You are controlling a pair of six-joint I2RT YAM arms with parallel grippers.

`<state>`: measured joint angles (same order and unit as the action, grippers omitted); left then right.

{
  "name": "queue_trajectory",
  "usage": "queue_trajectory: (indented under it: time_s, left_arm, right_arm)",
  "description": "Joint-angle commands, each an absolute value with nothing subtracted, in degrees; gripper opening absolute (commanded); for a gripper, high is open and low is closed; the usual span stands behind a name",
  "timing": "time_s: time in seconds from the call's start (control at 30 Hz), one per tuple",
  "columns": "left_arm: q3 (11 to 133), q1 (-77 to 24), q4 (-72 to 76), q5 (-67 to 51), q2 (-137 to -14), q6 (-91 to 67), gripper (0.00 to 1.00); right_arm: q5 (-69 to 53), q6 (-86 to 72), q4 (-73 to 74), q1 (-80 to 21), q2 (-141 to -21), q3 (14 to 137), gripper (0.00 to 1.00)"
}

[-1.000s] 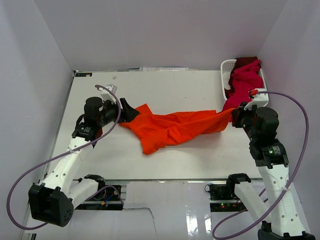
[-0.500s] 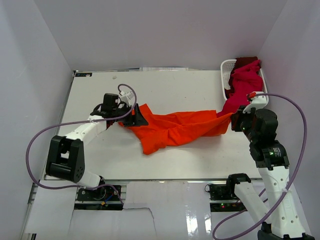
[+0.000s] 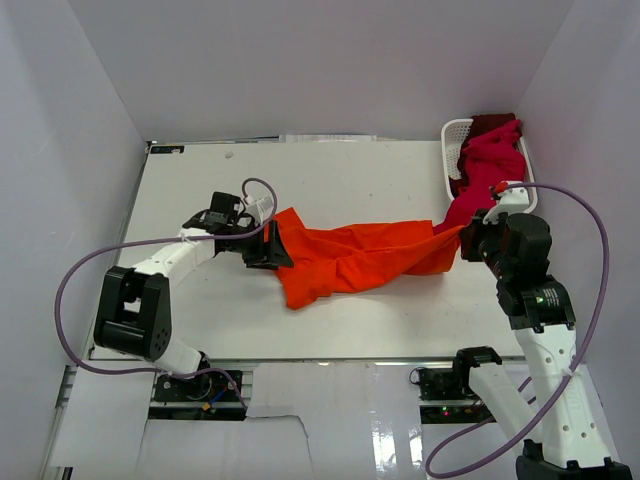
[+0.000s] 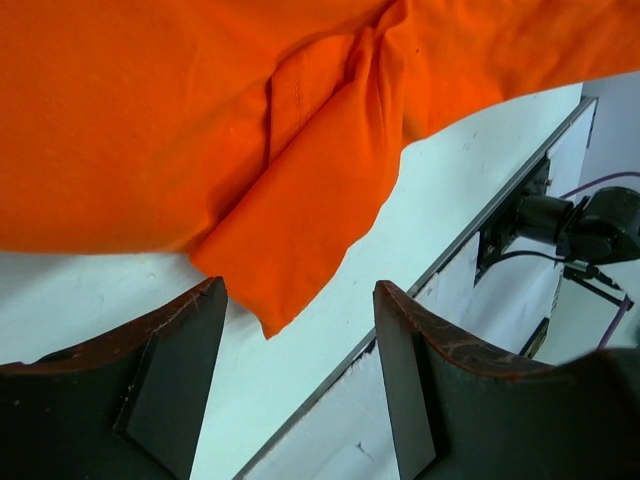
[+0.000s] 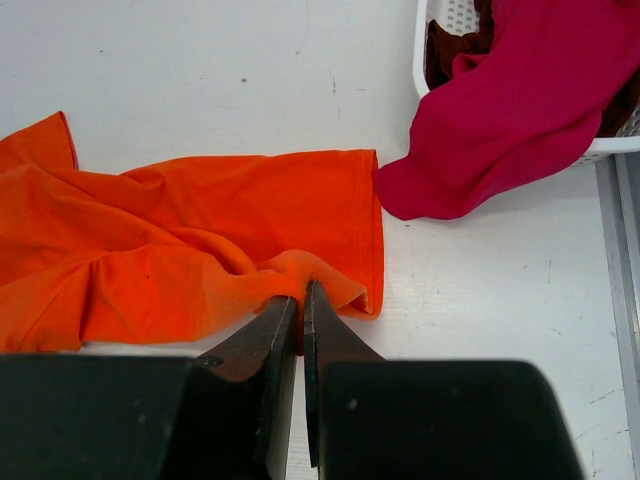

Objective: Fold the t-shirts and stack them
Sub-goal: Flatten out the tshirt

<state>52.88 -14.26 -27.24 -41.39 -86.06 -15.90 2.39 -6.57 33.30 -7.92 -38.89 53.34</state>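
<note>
We see the orange t-shirt (image 3: 350,262) lying crumpled across the table (image 3: 330,180), our right hand (image 5: 301,293) pinching a fold at its right edge, our left hand (image 4: 300,290) spread just beside its left end, a crimson t-shirt (image 3: 490,165) draped over the basket (image 3: 452,135).

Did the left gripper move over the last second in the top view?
Yes. The left gripper has shifted toward the table's near edge and slightly toward the white basket, ending at the orange t-shirt's left end.

A plain bright orange t-shirt (image 3: 350,260) against a white table (image 3: 330,175). A plain crimson-magenta t-shirt (image 3: 490,165) and a dark red t-shirt (image 3: 492,122). A white lattice basket (image 3: 455,130). Pale grey walls (image 3: 300,60).
</note>
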Motion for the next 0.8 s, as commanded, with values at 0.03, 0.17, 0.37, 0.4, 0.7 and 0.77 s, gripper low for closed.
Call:
queue_trajectory:
  time_s: [0.03, 0.17, 0.37, 0.4, 0.7, 0.77]
  left_arm:
    - [54.23, -15.64, -33.21, -42.01, -87.53, -12.83, 0.70]
    - [54.05, -16.43, -34.19, -39.91, -89.91, -12.57, 0.70]
    - [53.70, -16.96, -34.10, -35.34, -91.32, -13.97, 0.70]
    - [53.70, -16.96, -34.10, -34.55, -91.32, -14.24, 0.70]
    - [52.03, -16.96, -28.66, -36.83, -94.83, -17.75, 0.69]
    - [52.12, -16.88, -28.13, -37.18, -95.45, -18.10, 0.63]
  right_arm:
    - [1.93, -6.15, 31.03, -7.73, -39.02, 53.09, 0.08]
    - [1.84, -6.15, 31.11, -7.73, -39.11, 53.26, 0.08]
    - [1.85, -6.15, 31.11, -7.73, -39.11, 53.17, 0.08]
    - [1.76, -6.07, 31.11, -7.73, -39.11, 53.17, 0.08]
    - [1.84, -6.07, 30.94, -7.73, -38.85, 53.00, 0.08]
    - [2.02, -5.98, 30.94, -7.73, -38.76, 53.00, 0.08]
